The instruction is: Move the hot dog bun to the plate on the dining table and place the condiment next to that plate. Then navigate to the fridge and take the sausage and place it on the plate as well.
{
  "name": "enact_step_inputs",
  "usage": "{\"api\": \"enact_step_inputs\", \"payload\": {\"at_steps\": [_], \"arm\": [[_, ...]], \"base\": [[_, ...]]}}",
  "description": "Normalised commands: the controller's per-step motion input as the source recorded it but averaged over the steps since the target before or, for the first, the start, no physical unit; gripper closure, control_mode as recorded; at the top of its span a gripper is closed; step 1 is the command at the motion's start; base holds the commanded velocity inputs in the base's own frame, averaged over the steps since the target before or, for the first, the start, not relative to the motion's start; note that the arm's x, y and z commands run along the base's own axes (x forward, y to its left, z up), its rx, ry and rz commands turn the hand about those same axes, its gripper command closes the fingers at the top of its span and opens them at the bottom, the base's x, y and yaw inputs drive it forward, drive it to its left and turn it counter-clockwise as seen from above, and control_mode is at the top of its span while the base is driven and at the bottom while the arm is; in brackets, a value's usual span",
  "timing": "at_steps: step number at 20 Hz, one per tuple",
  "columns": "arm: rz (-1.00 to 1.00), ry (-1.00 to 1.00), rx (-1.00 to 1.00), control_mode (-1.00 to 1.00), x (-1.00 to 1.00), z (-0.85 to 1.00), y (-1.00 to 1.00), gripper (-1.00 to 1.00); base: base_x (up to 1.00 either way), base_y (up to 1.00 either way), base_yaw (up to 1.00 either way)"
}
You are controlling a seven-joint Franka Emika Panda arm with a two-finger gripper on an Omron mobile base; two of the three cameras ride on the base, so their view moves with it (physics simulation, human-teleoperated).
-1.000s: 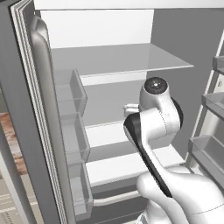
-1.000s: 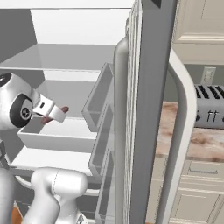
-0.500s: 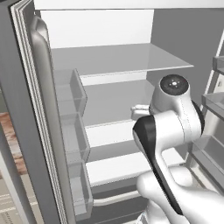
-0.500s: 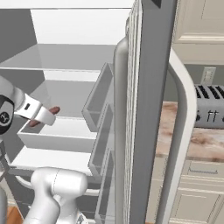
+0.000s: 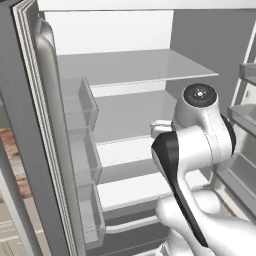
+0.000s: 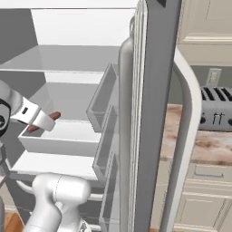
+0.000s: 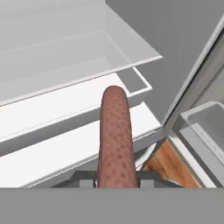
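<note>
The hand, apparently lower now, grips the sausage.

reddish-brown sausage, speckled, held lengthwise, above open fridge shelves

Cream cabinets, a marbled counter with a toaster, and wooden floor.

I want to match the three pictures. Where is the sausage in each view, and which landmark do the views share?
Left base view: I cannot make it out; the arm stands before the shelves.
Right base view: the sausage pokes out at the left, beyond the gripper, above a pale shelf.
Hand view: the sausage runs up the middle from the bottom, clamped between the fingertips.
Shared landmark: the fridge, its pale shelves.
</note>
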Motion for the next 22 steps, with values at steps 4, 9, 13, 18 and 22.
{"api": "enact_step_inputs", "payload": {"at_steps": [4, 9, 13, 18, 22], "arm": [[0.0, 0.0, 0.0, 1.0, 0.0, 0.0, 0.0, 1.0], [0.0, 0.0, 0.0, 1.0, 0.0, 0.0, 0.0, 1.0], [0.0, 0.0, 0.0, 1.0, 0.0, 0.0, 0.0, 1.0], [0.0, 0.0, 0.0, 1.0, 0.0, 0.0, 0.0, 1.0], [0.0, 0.0, 0.0, 1.0, 0.0, 0.0, 0.0, 1.0]], "base": [[-0.98, 0.0, -0.23], [-1.0, 0.09, -0.31], [-1.0, 0.05, -0.29], [-1.0, 0.1, -0.32], [-1.0, 0.01, -0.46]]}}
